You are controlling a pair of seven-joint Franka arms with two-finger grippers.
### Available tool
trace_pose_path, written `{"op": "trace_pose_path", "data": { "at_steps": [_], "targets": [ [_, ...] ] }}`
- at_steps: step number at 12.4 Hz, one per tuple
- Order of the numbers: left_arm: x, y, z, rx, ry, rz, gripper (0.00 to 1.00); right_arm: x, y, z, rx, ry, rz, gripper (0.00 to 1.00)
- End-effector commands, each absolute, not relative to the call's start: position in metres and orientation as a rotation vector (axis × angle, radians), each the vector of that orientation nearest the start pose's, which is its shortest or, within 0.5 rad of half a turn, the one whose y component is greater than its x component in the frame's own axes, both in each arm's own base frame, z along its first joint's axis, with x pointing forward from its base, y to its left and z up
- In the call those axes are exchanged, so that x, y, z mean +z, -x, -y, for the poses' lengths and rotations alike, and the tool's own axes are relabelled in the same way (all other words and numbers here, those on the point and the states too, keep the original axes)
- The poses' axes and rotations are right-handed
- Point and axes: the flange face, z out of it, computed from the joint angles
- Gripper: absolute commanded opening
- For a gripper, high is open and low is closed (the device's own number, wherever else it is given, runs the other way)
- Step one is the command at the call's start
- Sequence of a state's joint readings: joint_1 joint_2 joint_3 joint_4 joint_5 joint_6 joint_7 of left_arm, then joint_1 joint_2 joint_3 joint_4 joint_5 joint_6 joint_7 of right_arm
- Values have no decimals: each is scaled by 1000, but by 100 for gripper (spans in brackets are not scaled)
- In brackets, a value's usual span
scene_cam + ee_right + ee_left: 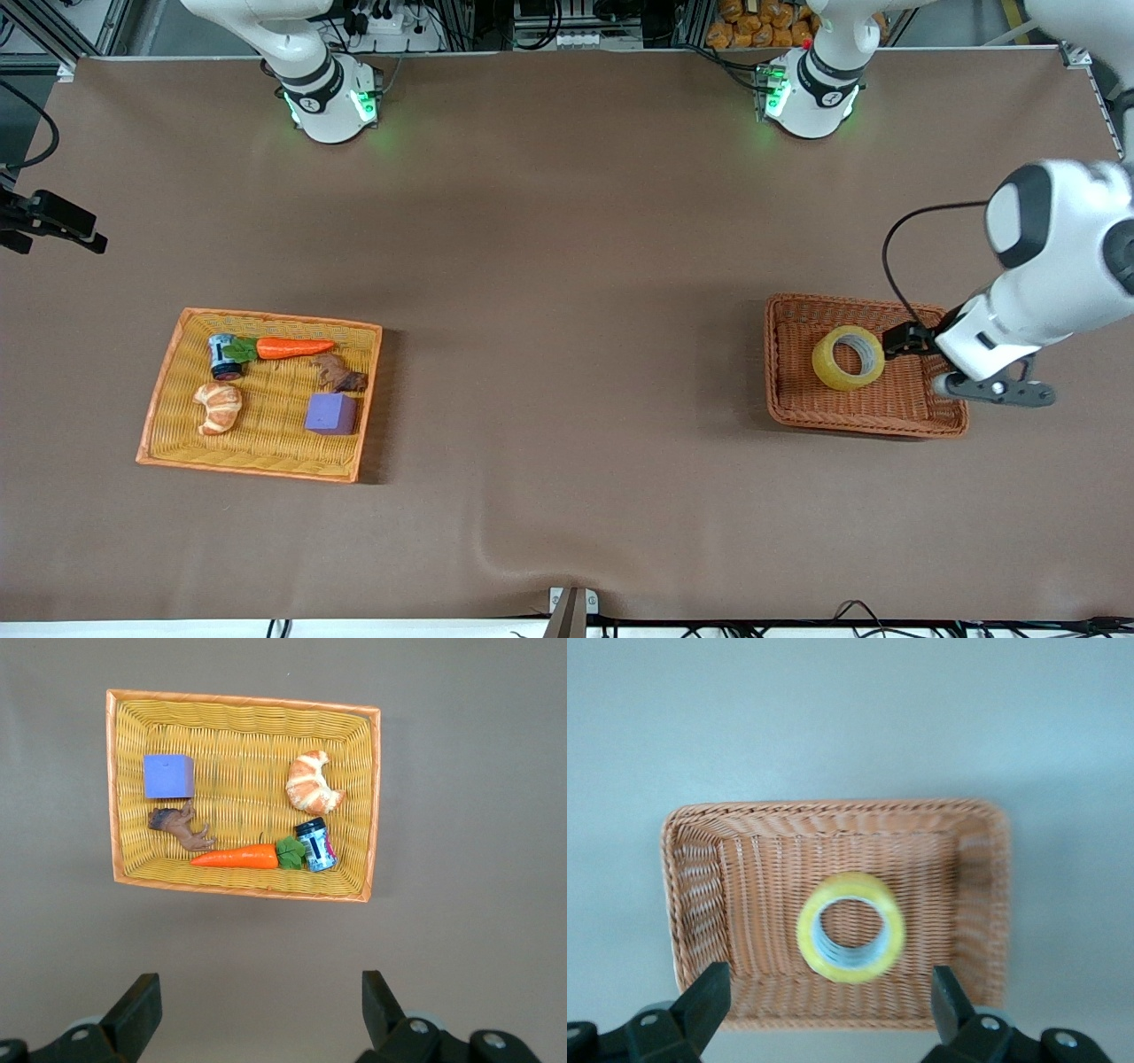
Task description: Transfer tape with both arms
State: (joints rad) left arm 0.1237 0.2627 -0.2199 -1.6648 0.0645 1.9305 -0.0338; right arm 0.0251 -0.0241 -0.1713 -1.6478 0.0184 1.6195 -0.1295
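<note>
Yellow tape (849,357) lies flat, hole up, in the brown wicker basket (904,418) at the left arm's end of the table. I have the left gripper (824,1010) up over that basket's edge with its fingers spread wide and nothing between them, so that arm is far the closer one. The right gripper (257,1010), also spread and bare, hangs near the orange tray (113,788), well apart from the roll.
</note>
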Motion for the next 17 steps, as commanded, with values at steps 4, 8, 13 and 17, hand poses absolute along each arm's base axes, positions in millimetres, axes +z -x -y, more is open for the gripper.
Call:
{"op": "trace_pose_path", "data": {
  "at_steps": [4,8,13,17],
  "targets": [
    [583,-610,86,-30,3107,160,100,609,-545,79,7,3128,-5,100],
    [635,-582,81,-120,3106,180,100,608,-545,79,14,3127,-5,100],
    [640,-570,85,-81,3077,224,100,606,-546,79,19,3127,-8,100],
    [636,-571,72,-70,3079,205,100,605,-546,79,21,3126,-3,100]
  ]
}}
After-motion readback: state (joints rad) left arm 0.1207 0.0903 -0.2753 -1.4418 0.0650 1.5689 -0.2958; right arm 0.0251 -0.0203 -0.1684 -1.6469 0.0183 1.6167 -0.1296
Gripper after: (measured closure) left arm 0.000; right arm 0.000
